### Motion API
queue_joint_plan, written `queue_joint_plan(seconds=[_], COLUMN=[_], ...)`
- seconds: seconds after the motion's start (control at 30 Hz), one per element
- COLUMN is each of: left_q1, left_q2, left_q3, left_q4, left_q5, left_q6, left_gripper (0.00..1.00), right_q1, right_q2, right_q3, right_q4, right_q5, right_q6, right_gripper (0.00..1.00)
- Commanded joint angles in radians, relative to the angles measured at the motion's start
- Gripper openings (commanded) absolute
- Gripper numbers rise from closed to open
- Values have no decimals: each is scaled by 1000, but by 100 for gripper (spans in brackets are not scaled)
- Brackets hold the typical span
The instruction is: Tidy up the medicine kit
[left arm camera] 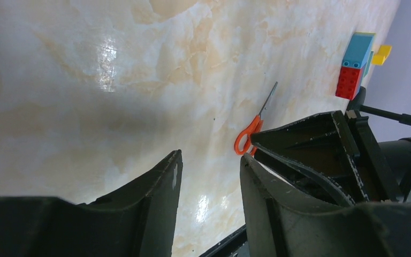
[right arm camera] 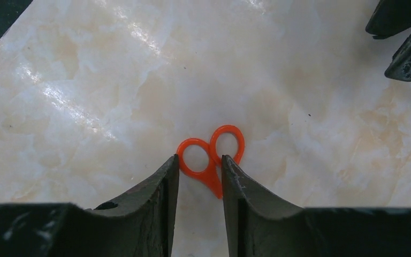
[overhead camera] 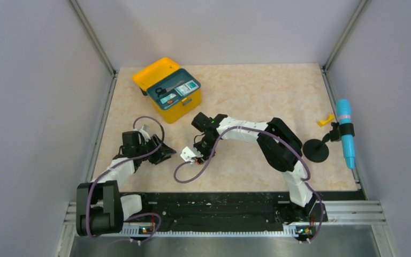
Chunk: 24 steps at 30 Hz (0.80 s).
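The open kit (overhead camera: 187, 107), at the table's far left, showed only from above. The left gripper (left arm camera: 210, 160) hung with its fingers apart around nothing. The right gripper (right arm camera: 199, 160) had its fingers narrowly apart astride the neck of the scissors (right arm camera: 212, 176). Their blade was hidden there, and the overhead view missed them altogether. The kit lay well beyond both sets of fingers.

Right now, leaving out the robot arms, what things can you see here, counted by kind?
Yellow box: 1
Orange scissors: 1
Stack of blocks: 1
Small yellow piece: 1
Black round stand: 1
Blue tube: 1
Total: 6
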Motion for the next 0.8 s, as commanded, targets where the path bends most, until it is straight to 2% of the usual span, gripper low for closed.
queue_joint_plan(seconds=[0.0, 0.2, 0.33, 0.4, 0.57, 0.67, 0.77], left_q1=[-20, -86, -157, -158, -156, -149, -138], left_q2=[32, 139, 216, 251, 285, 276, 255], left_q3=[9, 37, 74, 103, 213, 238, 253], left_q4=[72, 145, 151, 138, -18, -35, -37], left_q5=[32, 61, 77, 72, 57, 56, 36], left_q6=[-40, -59, -53, -49, 17, 25, -1], left_gripper=[49, 49, 49, 47, 45, 45, 48], right_q1=[19, 30, 33, 26, -24, -33, -46], right_q2=[33, -81, -99, -121, -158, -90, 21], right_q3=[-176, -433, -461, -426, -216, -63, 50], right_q4=[145, 476, 537, 463, 132, -29, -101], right_q5=[134, 186, 195, 143, -56, -70, -106], right_q6=[35, 138, 190, 201, 181, 146, 178], right_gripper=[33, 27, 24, 29, 44, 48, 49])
